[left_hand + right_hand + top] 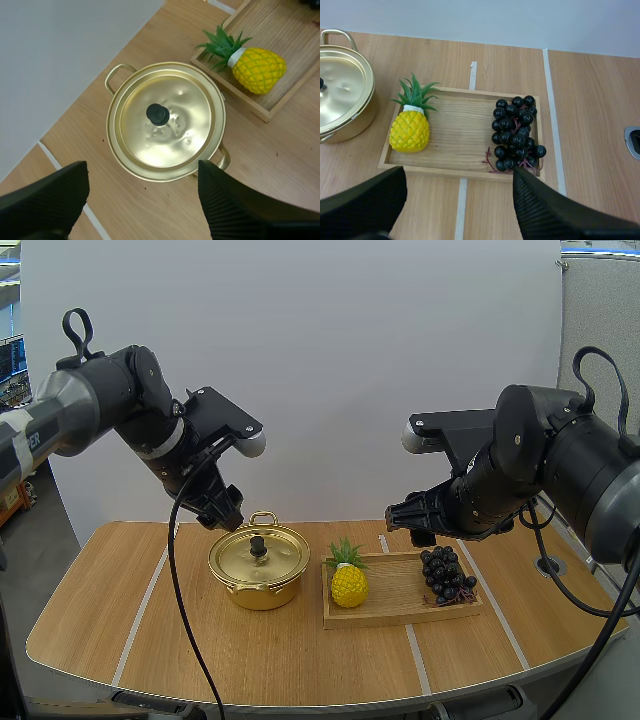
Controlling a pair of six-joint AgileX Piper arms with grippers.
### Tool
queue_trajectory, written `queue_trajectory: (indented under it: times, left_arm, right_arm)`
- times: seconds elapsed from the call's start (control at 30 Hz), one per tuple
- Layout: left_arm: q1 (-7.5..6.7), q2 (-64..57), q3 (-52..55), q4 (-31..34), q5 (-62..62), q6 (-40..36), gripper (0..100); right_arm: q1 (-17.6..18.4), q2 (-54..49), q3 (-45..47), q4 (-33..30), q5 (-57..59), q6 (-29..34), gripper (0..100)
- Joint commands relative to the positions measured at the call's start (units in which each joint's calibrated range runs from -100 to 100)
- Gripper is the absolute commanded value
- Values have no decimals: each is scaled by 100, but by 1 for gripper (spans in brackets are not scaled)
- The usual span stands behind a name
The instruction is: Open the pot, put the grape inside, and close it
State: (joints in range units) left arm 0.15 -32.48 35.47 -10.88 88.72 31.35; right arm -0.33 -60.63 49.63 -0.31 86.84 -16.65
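High view: a wooden tray [395,592] lies on the desk [300,660]; the bunch of grapes [447,575], dark and whole, lies inside the tray at one end, and a yellow pineapple [349,585] stands inside it at the other end; the gold pot [262,590] sits on the desk just beside the tray's pineapple end, close to the tray's edge but not touching it; its lid [280,558] is on, with a black knob [258,545] upright at the middle.

The left tool [225,515] hangs in the air on the side of the pot away from the tray, higher than the pot and touching nothing; in the left wrist view its two black fingers [55,195] stand wide apart, ribbed inner faces turned to each other, nothing between them, with the lidded pot below.

The right tool [408,520] hovers above the tray's near edge, between the pineapple and the grapes; in the right wrist view its fingers [540,210] are spread wide and empty over the tray, one finger near the grapes, the other nearer the pineapple; the pot's rim shows beyond the pineapple end of the tray.
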Motion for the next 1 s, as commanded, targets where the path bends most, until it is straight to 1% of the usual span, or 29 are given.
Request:
queue_trajectory:
  times: [0.0, 0.13, 0.27, 0.47, 0.6, 0.83, 0.9, 0.97]
  left_arm:
    - [-12, 9, -47, -465, -413, 203, 100]
    - [-12, 9, -47, -797, -413, 231, 100]
    - [-12, 97, -47, -800, -413, 573, 100]
    - [-12, 882, -98, -719, -216, 787, 100]
    - [-12, 1439, -370, -729, -55, 756, 100]
    - [-20, 2279, -1216, -794, 128, 756, 100]
    - [-68, 2537, -1456, -800, 300, 745, 100]
    - [-159, 2746, -1596, -789, 325, 718, 100]
  right_arm:
    - [-18, -25, -56, -45, -96, -19, 100]
    - [-18, -25, -56, -45, -96, -19, 100]
    - [-18, -25, -56, -45, -96, -19, 100]
    - [-18, -25, -56, -45, -96, -19, 100]
    - [-18, -25, -56, -45, -96, -19, 100]
    - [-18, -25, -56, -45, -96, -19, 100]
    - [-18, -25, -56, -45, -96, -19, 100]
    - [-18, -25, -56, -45, -96, -19, 100]
